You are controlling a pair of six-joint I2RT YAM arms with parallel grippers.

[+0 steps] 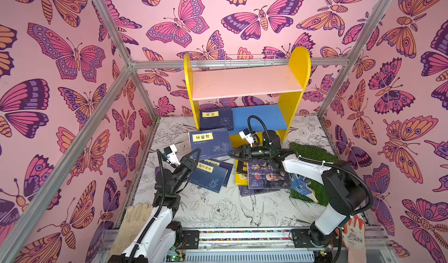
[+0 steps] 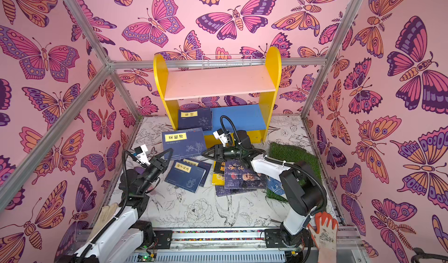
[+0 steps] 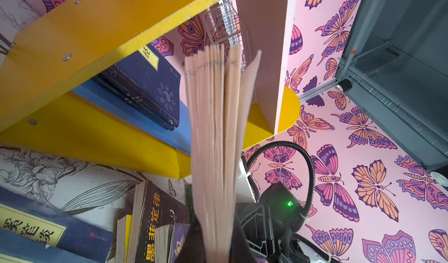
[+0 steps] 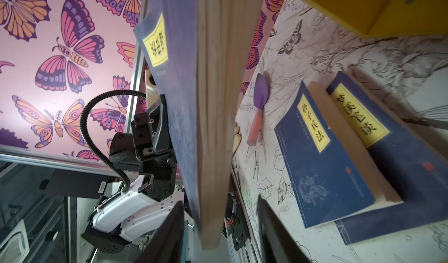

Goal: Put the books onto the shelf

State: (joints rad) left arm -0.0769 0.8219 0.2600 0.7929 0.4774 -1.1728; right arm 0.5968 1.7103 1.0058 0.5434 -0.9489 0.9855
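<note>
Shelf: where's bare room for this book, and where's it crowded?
Upper board: bare side to side, forward of the wire basket. Lower board: free right of the navy book. Table: bare at the near end, crowded before the shelf with books and the held book in the left gripper.

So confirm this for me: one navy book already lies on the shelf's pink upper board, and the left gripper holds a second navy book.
Wrong board: that navy book lies on the blue lower board of the shelf, as both top views show. The left gripper does hold a second navy book.
</note>
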